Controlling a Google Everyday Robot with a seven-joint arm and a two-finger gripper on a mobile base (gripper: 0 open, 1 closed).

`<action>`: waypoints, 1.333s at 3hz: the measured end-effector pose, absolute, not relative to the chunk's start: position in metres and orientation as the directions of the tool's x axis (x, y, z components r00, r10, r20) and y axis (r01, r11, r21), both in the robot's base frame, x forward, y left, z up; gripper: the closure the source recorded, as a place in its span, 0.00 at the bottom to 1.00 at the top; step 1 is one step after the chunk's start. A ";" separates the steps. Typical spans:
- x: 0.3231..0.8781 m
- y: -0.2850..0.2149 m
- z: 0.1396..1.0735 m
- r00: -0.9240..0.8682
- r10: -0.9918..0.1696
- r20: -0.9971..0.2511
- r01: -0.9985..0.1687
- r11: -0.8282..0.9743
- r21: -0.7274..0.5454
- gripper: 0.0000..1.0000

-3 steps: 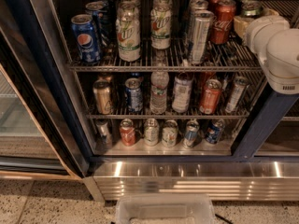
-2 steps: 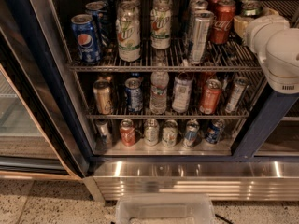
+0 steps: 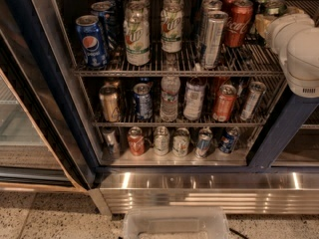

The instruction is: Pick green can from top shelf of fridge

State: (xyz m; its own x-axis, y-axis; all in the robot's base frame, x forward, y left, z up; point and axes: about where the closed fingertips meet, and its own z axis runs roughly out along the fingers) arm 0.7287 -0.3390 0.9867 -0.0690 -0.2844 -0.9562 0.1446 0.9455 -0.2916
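Fridge (image 3: 277, 133) standing open, with drinks on two wire racks and the fridge floor; green can (image 3: 273, 6) found at the far right of the top shelf (image 3: 174, 72), near the back, just right of a red Coke can (image 3: 238, 16). Hand (image 3: 264, 24) placed at the right end of the same shelf, directly before the green can and very near it, at the end of a white arm (image 3: 299, 49). Not spread apart; impossible to tell whether together or clamped on something

A rounded white arm (image 3: 299, 46) with a small dark grille (image 3: 309, 90) ends in a pale pincer (image 3: 262, 23) at upper right.
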 end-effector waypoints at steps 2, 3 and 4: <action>0.727 -0.353 0.991 -0.067 -0.267 -0.961 0.181 0.944 -0.275 1.00; 0.727 -0.350 0.991 -0.067 -0.266 -0.961 0.180 0.945 -0.274 1.00; 0.715 -0.339 1.000 -0.060 -0.204 -0.977 0.156 0.965 -0.211 1.00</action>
State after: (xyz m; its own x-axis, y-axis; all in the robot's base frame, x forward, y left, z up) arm 0.7147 -0.3386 1.0001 -0.0601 -0.2040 -0.9771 0.1562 0.9649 -0.2110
